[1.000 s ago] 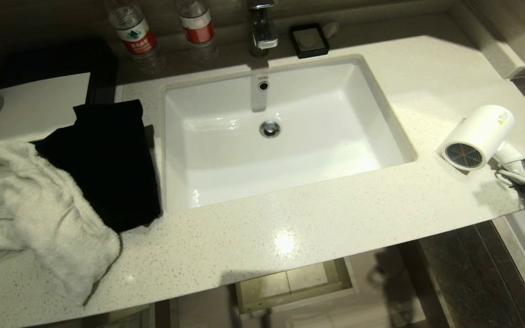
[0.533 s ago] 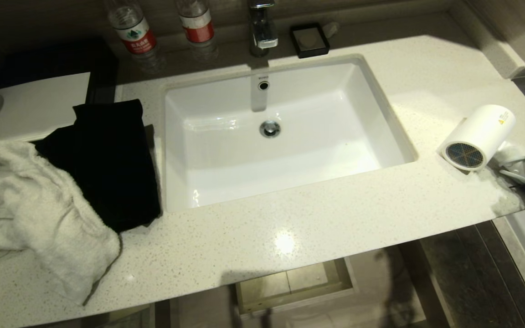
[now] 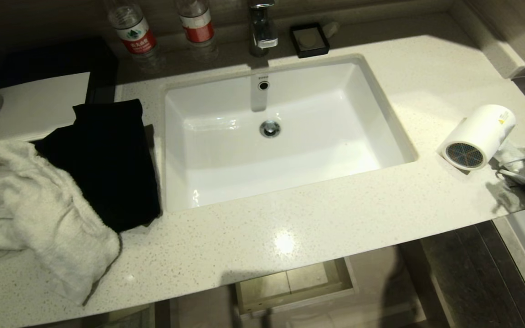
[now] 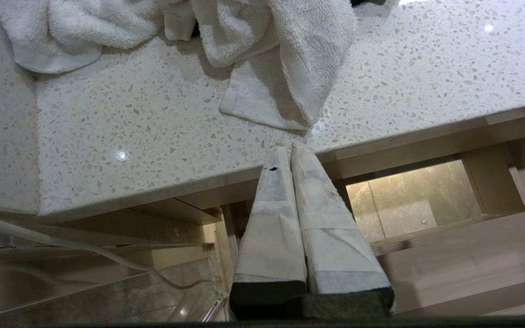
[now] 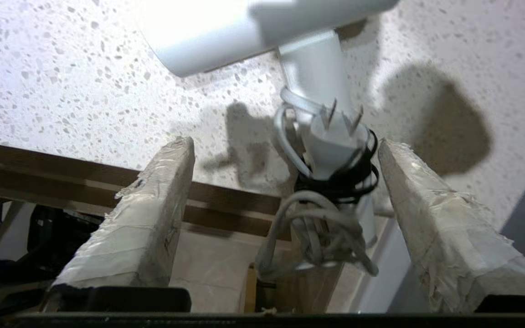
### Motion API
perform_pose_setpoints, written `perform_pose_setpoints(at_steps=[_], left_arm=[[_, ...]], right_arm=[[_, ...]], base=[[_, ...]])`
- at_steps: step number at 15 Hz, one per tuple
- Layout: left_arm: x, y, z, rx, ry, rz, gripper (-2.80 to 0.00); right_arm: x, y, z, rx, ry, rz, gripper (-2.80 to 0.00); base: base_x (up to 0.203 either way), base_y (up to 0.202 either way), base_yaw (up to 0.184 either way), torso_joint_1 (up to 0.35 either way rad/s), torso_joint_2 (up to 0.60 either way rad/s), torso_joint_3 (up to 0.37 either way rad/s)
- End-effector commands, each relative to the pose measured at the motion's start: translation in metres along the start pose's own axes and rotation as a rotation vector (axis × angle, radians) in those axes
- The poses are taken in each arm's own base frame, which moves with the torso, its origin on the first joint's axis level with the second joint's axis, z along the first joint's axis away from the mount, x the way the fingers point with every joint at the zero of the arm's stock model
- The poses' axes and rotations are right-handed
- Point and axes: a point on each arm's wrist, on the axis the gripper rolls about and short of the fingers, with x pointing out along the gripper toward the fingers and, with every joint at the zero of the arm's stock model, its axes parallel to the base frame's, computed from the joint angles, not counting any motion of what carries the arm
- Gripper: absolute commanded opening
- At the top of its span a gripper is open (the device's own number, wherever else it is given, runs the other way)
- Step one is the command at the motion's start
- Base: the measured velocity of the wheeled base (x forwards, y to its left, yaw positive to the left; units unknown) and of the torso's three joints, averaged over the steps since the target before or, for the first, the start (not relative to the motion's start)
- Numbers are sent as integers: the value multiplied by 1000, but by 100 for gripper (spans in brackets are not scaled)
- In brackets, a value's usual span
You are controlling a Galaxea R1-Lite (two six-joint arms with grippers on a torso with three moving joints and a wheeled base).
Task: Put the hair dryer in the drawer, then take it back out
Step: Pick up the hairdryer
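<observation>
Three views show this moment. From the head, the hair dryer (image 3: pixel 476 136) lies on its side on the bench (image 3: pixel 317 228), at the far right, well apart from the sink (image 3: pixel 276 132); its grille faces the sink and its cord hangs over the bench edge. Below the bench edge the drawer (image 3: pixel 294 284) stands pulled out, and I judge it is ready to receive the dryer. Only a fingertip of the right gripper is seen from here.

From the left wrist, the left gripper (image 4: pixel 285 152) has its fingers pressed together with nothing between them. It hangs in front of the bench edge, near a white towel (image 4: pixel 285 68), so this arm looks parked.

From the right wrist, the right gripper (image 5: pixel 285 146) has its fingers spread wide on both sides of the plug and the bundled cord, not touching them. They seem placed to close on the handle end, so the grasp is not yet done.
</observation>
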Motion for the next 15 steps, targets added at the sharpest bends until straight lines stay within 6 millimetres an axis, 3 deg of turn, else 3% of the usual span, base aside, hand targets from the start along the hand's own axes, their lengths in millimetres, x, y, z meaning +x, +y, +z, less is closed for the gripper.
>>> perform_pose_setpoints(at_steps=[1,6,10,15], left_arm=[[0,0,0,0,1,0,-280],[0,0,0,0,1,0,-280],[0,0,0,0,1,0,-280],[0,0,0,0,0,0,-280]], right_arm=[[18,-10,-1,3,-2,64,0],[18,-10,-1,3,-2,64,0],[44,-34,7,-12,6,73,0],[58,-40,2,-53,49,112,0]], base=[[0,0,0,0,0,0],[0,0,0,0,0,0],[0,0,0,0,0,0],[0,0,0,0,0,0]])
